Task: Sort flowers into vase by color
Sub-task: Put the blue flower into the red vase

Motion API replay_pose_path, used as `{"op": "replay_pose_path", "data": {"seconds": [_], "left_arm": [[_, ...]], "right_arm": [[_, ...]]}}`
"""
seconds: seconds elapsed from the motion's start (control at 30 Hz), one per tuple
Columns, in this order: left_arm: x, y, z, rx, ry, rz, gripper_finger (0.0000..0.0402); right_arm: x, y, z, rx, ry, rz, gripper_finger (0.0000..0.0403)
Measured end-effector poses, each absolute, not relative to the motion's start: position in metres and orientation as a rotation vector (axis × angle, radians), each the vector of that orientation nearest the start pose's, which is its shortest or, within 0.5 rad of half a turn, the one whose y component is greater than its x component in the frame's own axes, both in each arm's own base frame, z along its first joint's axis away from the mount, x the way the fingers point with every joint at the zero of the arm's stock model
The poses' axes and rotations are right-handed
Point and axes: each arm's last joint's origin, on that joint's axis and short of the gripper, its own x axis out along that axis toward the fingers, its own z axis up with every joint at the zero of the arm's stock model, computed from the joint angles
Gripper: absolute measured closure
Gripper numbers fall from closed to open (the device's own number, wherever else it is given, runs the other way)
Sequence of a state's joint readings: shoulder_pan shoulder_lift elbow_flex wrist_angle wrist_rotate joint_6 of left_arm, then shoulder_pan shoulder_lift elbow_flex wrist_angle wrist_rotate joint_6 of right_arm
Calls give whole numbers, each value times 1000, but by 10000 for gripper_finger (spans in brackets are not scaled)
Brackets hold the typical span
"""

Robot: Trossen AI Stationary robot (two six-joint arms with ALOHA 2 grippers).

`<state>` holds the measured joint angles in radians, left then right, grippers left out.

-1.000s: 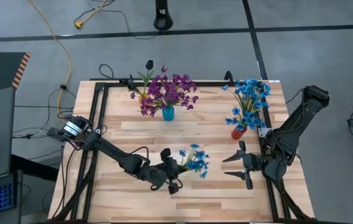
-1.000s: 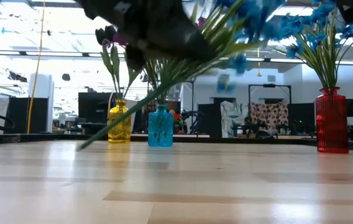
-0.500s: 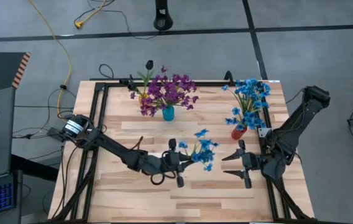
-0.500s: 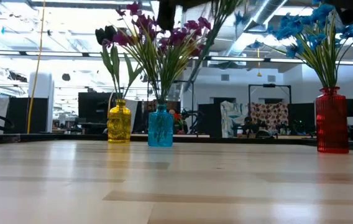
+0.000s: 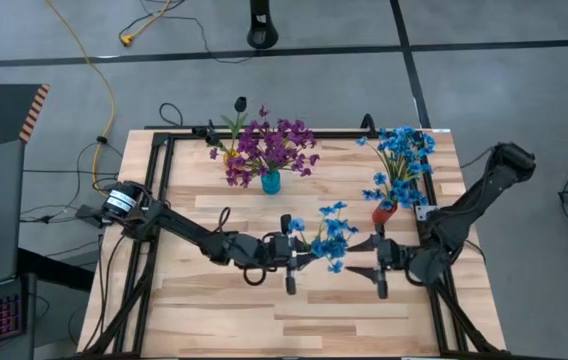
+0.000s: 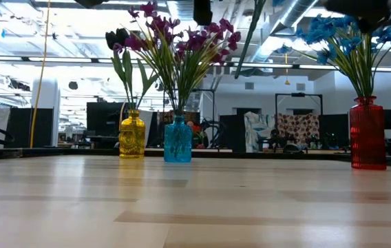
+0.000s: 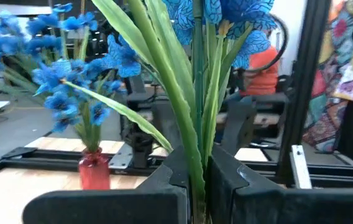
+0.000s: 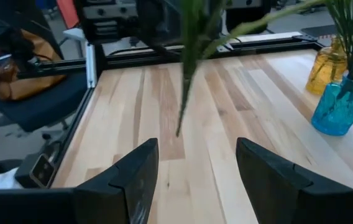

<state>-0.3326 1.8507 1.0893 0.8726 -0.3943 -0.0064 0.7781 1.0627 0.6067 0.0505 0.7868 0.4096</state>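
Blue sprig (image 5: pixel 328 236), upright, aloft mid-table

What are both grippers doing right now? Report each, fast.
Left gripper: jaws closed on the blue flower sprig, lifted above the table.
Right gripper: jaws open, holding nothing, facing the sprig.

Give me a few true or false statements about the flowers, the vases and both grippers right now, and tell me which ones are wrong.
1. The left gripper is shut on a blue flower sprig. True.
2. The right gripper holds a purple sprig. False: it is open and holds nothing.
3. The red vase holds blue flowers. True.
4. The purple flowers stand in the yellow vase. False: they stand in the blue vase.
5. The held sprig lies flat on the table. False: it is lifted off it.
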Motion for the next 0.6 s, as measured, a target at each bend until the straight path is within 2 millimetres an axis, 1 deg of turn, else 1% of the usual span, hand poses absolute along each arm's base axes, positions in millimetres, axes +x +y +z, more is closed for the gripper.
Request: {"op": "replay_pose_path", "data": {"seconds": [0.17, 0.47, 0.6], "left_arm": [[387, -123, 242, -33, -106, 40, 391], [387, -124, 243, -34, -109, 12, 391], [387, -124, 243, -36, -115, 11, 391]], "right_arm": [[183, 142, 237, 114, 277, -95, 159], [204, 150, 236, 70, 168, -91, 159], [215, 151, 231, 66, 138, -109, 159]]}}
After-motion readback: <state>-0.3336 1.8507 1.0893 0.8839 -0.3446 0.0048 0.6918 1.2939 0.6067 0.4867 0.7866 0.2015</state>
